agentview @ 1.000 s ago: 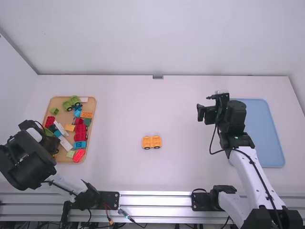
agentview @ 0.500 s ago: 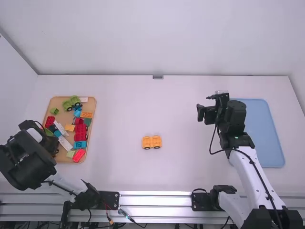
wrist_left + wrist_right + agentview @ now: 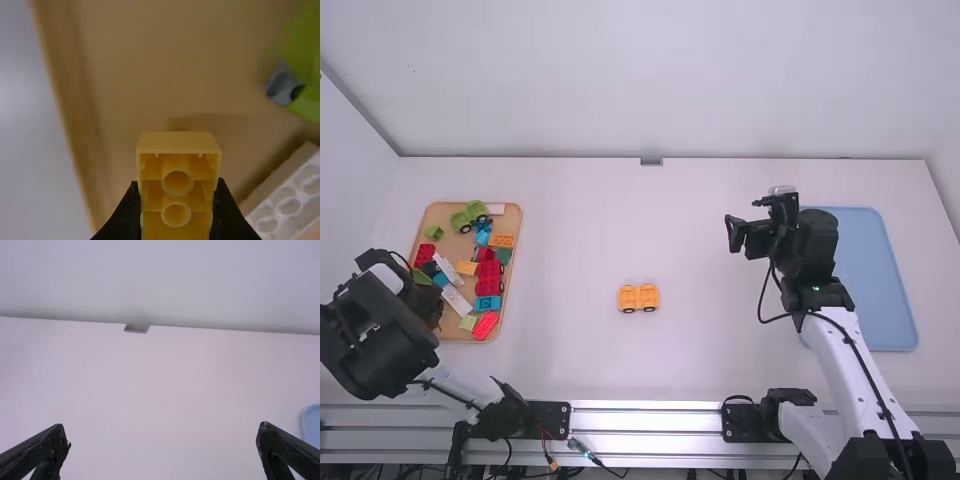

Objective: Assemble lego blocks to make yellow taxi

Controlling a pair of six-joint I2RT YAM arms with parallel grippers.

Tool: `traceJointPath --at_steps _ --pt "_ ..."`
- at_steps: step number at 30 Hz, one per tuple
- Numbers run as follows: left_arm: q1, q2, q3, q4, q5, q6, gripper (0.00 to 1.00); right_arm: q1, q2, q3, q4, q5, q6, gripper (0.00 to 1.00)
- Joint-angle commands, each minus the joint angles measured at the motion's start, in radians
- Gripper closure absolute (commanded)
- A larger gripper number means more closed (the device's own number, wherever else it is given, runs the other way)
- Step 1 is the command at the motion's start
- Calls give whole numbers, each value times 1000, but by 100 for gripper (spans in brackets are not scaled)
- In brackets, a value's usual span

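While the left pincer [image 3: 175, 200] grips a yellow plastic block [image 3: 176, 142] over the tan tray [image 3: 150, 65], bumping the white studded brick [image 3: 286, 204] could skew it (bad seating later); the yellow wheeled base [image 3: 639, 298], on the table [image 3: 710, 350], might roll under pressing; right pincer [image 3: 162, 432] gapes, empty.

In my left gripper [image 3: 428, 303] I see a yellow block [image 3: 176, 142] of smooth plastic with a soft sheen. The tan tray [image 3: 145, 65] under it looks smooth and matt; nearer the arm bases than that gripper, the rail [image 3: 645, 418] is shiny metal.
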Motion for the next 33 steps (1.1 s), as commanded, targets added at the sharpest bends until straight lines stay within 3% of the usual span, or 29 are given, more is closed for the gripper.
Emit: traceJointPath --at_steps 1,4,10,13,18,22,24,25,28,33 --pt "-11 -62 35 -16 14 8 98 5 6 40 11 -75 59 1" --pt "-58 -142 27 -13 20 34 99 5 23 40 43 -99 135 1" --pt "-224 -360 -35 113 290 291 99 47 134 40 147 -167 253 1" --pt "-388 -514 -89 204 376 402 99 100 263 40 311 -328 278 1" --pt "-625 -629 -165 312 533 538 99 161 431 40 575 -536 279 1" --pt "-767 -625 -215 425 713 589 99 186 566 40 842 -711 362 1" --pt "-783 -617 -221 446 748 595 99 188 584 40 885 -734 383 1" --pt "-826 -579 -233 505 867 638 98 195 628 40 998 -797 436 1" --pt "-869 -514 -233 562 1002 697 99 203 664 40 1121 -851 517 1" --pt "-922 -396 -233 703 1170 712 99 210 703 80 1186 -942 590 2"
